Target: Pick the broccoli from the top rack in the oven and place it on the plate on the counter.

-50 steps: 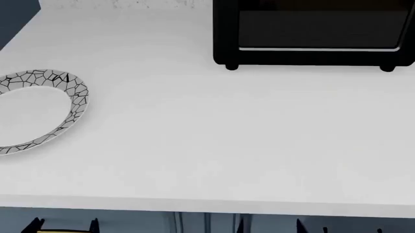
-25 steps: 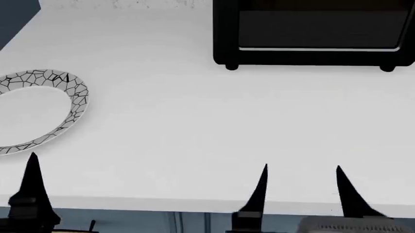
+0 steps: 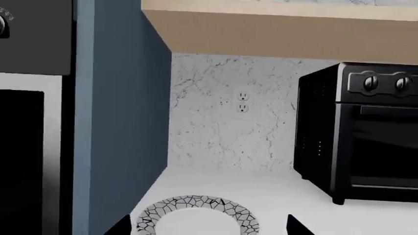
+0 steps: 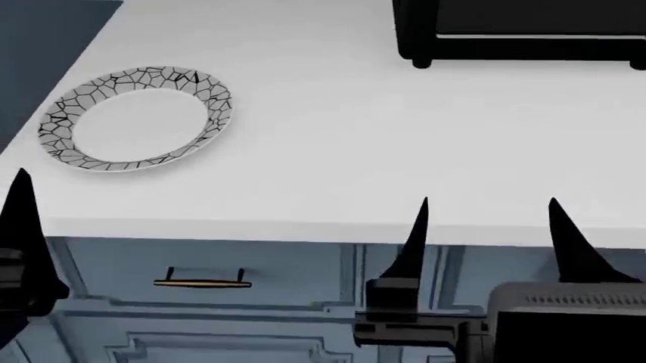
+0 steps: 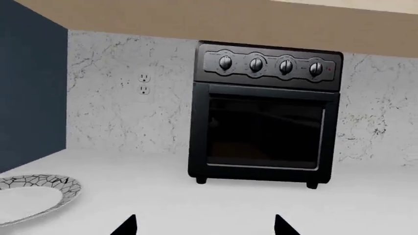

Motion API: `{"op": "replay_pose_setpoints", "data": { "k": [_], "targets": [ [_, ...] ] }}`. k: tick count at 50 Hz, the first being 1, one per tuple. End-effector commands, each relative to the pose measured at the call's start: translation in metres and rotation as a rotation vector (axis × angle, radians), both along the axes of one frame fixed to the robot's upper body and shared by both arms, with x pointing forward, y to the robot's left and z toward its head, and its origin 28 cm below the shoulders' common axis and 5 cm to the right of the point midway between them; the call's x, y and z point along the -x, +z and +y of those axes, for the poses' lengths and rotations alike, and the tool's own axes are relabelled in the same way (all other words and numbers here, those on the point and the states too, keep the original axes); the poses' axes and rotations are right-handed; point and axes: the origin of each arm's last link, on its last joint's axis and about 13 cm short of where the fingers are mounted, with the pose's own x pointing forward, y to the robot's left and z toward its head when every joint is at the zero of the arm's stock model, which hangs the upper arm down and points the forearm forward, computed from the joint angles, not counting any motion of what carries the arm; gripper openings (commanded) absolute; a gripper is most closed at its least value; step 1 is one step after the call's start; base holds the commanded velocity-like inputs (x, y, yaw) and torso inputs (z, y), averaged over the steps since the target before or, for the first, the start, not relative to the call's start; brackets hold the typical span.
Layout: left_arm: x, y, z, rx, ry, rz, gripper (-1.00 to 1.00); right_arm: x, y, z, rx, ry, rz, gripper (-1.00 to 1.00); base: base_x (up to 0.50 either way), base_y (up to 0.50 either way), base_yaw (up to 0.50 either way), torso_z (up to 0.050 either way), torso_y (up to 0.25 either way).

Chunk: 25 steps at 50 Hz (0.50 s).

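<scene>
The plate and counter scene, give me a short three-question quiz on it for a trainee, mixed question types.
1. True or false: the plate on the counter has food on it.
2. Multiple choice: what stands at the back of the counter? A) a small black countertop oven B) a kettle C) a cutting board
3. Fill in: the right gripper has its fingers ____.

Key:
1. False; it is bare, and no broccoli shows in any view.
2. A; it has four knobs and a closed glass door.
3. Open; they are spread apart, holding nothing.
</scene>
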Motion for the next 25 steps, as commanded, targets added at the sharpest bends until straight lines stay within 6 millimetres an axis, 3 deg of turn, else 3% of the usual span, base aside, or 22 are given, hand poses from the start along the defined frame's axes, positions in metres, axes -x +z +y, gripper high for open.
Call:
{"op": "replay_pose_setpoints", "data": {
  "k": [1, 7, 14, 19, 25],
  "targets": [
    [0.005, 0.008, -0.002, -0.011, -0.009, -0.018, 1.00, 0.002, 0.005, 0.002, 0.015, 0.010, -0.008, 1.00, -0.10, 0.50, 0.00, 0.000, 0.000],
    [0.005, 0.018, -0.001, 0.002, -0.011, -0.033, 1.00, 0.002, 0.011, 0.001, 0.018, 0.023, -0.015, 1.00, -0.02, 0.50, 0.00, 0.000, 0.000],
    [0.003, 0.062, 0.002, 0.007, -0.001, -0.063, 1.00, -0.006, 0.036, -0.005, 0.017, 0.005, -0.022, 1.00, 0.00, 0.50, 0.00, 0.000, 0.000],
    [-0.012, 0.086, 0.000, -0.009, 0.017, -0.047, 1.00, -0.011, 0.058, -0.010, 0.011, -0.021, -0.031, 1.00, 0.00, 0.50, 0.00, 0.000, 0.000],
    [-0.024, 0.114, 0.001, -0.022, 0.037, -0.034, 1.00, -0.009, 0.066, -0.010, 0.008, -0.031, -0.044, 1.00, 0.00, 0.05, 0.00, 0.000, 0.000]
  ]
}}
